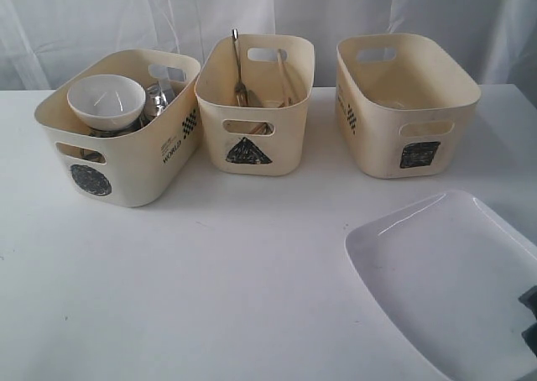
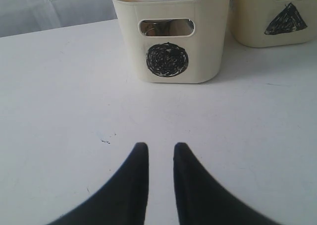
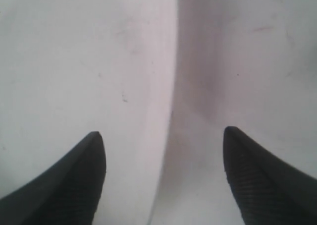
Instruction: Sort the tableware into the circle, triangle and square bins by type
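Observation:
The large white rectangular plate [image 1: 453, 280] lies flat on the table at the front right. My right gripper [image 1: 530, 318] is at the plate's right edge, open wide, and in the right wrist view the plate's rim [image 3: 171, 101] runs between its fingers [image 3: 163, 131]. The circle bin [image 1: 117, 167] holds a white bowl [image 1: 106, 100] and a steel mug [image 1: 158, 102]. In the triangle bin [image 1: 285, 121] stand steel cutlery [image 1: 237, 62] and wooden chopsticks [image 1: 285, 79]. The square bin [image 1: 394, 104] shows nothing inside. My left gripper [image 2: 161, 145] hangs over bare table in front of the circle bin [image 2: 129, 46], slightly open and holding nothing.
The three cream bins stand in a row along the back of the white table [image 1: 210, 280], before a white curtain. The triangle bin [image 2: 257, 27] shows at the edge of the left wrist view. The left arm is outside the exterior view.

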